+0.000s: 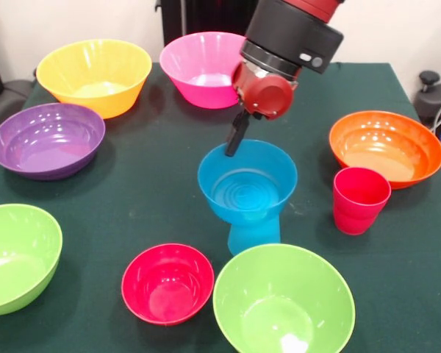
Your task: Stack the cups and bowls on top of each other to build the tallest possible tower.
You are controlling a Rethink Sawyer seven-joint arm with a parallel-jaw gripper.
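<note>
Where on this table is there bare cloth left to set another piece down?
Widest bare cloth lies between the purple bowl, the small red bowl and the blue bowl held over the blue cup. Another patch is below the red cup and orange bowl. Crowded around the blue bowl and cup, near the green bowl.

1 camera faces the robot across the table, angled downward.

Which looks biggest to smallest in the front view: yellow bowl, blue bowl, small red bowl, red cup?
1. Yellow bowl, widest though farthest back.
2. Blue bowl, held over the upturned blue cup.
3. Small red bowl, unsure against the blue one, since it is nearer the camera.
4. Red cup, narrowest.
</note>
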